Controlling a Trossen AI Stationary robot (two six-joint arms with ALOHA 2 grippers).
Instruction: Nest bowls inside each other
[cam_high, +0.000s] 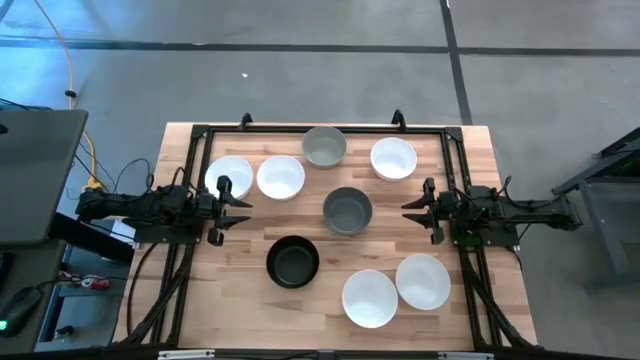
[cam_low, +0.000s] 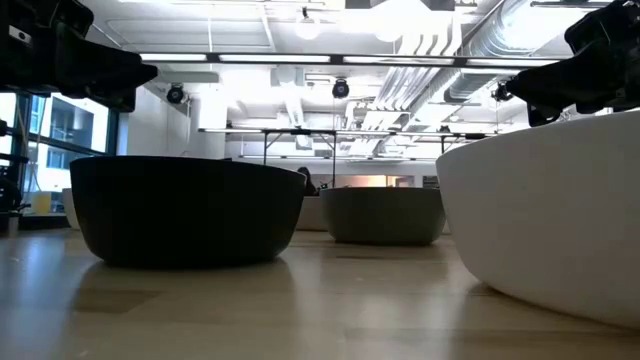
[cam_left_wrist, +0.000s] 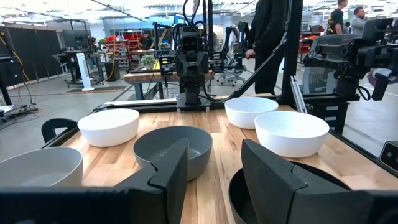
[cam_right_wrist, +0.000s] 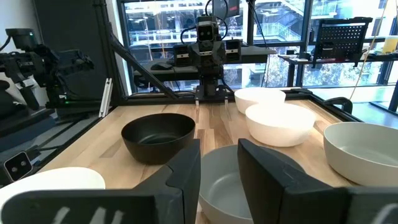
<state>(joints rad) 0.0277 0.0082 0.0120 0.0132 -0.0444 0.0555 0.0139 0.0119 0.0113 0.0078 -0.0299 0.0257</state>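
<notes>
**Wooden table, eight bowls apart, both grippers empty**

Wooden butcher-block table (cam_high: 240, 290) carries a black frame and eight bowls, none nested in another. The two largest-looking white bowls (cam_high: 371, 298) (cam_high: 423, 281) sit touching at the near right corner. The black bowl (cam_high: 293, 261) stands near the middle of the front half, just left of them. The darker grey bowl (cam_high: 347, 210) sits at the table's centre, between the two arms. Along the far edge run a white bowl (cam_high: 229, 175) closest to the left arm, a second white bowl (cam_high: 281, 177) touching it, the light grey bowl (cam_high: 324, 146), and another white bowl (cam_high: 394, 158) towards the right.

The left gripper (cam_high: 240, 204) hovers at the left side, just in front of the far-left white bowl, fingers apart and holding nothing. The right gripper (cam_high: 411, 210) hovers at the right side, facing the darker grey bowl, fingers likewise parted and empty.
</notes>
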